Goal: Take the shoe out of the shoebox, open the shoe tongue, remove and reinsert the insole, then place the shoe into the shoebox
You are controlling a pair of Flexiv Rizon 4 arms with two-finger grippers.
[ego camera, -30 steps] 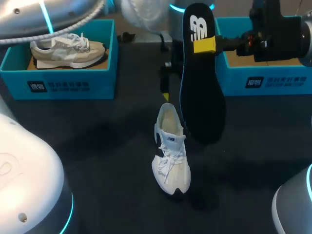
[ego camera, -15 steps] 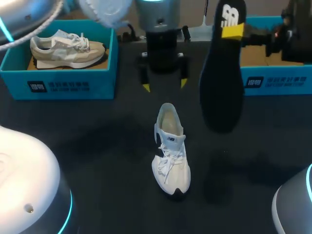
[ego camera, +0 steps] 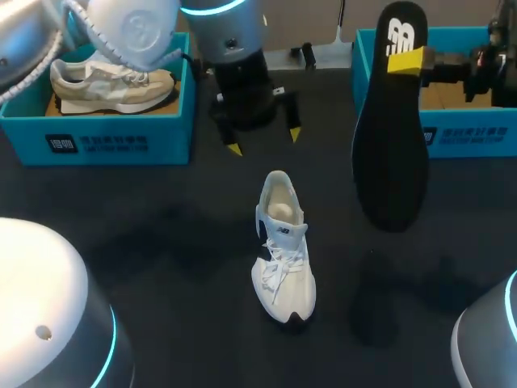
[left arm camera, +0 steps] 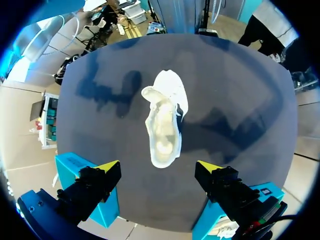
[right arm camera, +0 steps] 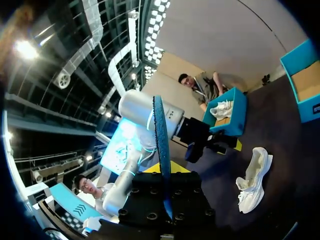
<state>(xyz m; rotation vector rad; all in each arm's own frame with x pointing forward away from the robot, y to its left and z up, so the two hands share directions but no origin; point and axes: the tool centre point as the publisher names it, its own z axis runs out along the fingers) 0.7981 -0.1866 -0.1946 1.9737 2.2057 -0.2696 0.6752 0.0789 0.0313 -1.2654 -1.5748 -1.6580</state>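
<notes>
Head looks down; all three views share the shoe [ego camera: 283, 250].

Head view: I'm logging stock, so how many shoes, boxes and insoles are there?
Shoes: 2 (white shoe, beige shoe)
Blue boxes: 2 (left box, right box)
Insoles: 1 (black insole)
Total: 5

The insole [ego camera: 390, 129] hides the far finger of my right gripper [ego camera: 406, 61] and part of the right shoebox [ego camera: 493, 121], which the view's right edge also cuts off. My left arm [ego camera: 137, 32] covers the left shoebox's [ego camera: 97, 141] far wall and the top of the beige shoe [ego camera: 113, 87] inside.
</notes>
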